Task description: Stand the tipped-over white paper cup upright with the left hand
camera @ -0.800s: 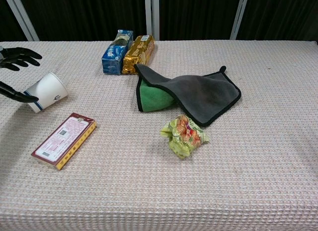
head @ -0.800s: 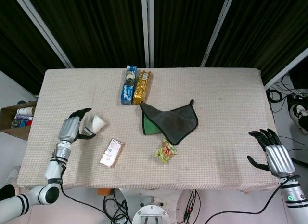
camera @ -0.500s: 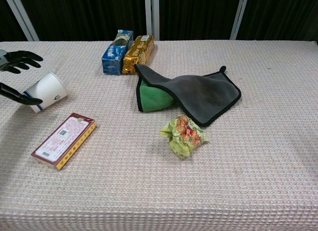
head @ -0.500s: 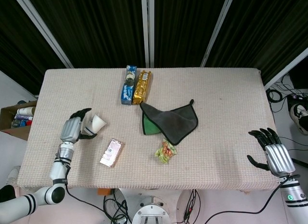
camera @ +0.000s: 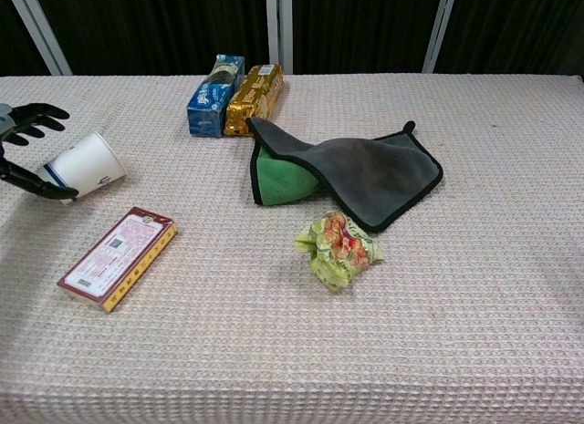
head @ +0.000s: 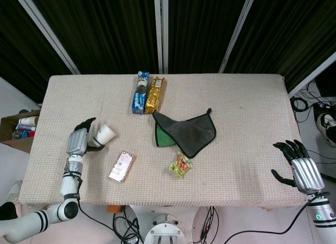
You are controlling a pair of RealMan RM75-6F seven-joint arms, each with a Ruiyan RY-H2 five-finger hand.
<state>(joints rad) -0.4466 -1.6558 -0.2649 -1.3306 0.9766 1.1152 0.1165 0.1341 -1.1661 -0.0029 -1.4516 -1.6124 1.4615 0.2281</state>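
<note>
The white paper cup (head: 104, 133) (camera: 86, 165) lies on its side near the table's left edge, mouth towards the right and base towards my left hand (head: 80, 141) (camera: 24, 151). That hand brackets the cup's base end. Its thumb lies against the lower side of the base, and its fingers (camera: 38, 115) are spread above and apart from the cup. The chest view shows only the fingertips and thumb at the frame's left edge. My right hand (head: 297, 168) hovers with fingers spread at the table's front right corner, holding nothing; only the head view shows it.
A red flat box (head: 122, 166) (camera: 117, 257) lies just in front of the cup. A blue packet (head: 139, 92) and a gold packet (head: 155, 94) lie at the back. A grey-green cloth (head: 185, 131) and a snack bag (head: 181, 165) sit mid-table. A cardboard box (head: 21, 129) stands off the left edge.
My left hand has drawn slightly back and closer about the cup's base. The cup has shifted a little. The right hand has barely moved.
</note>
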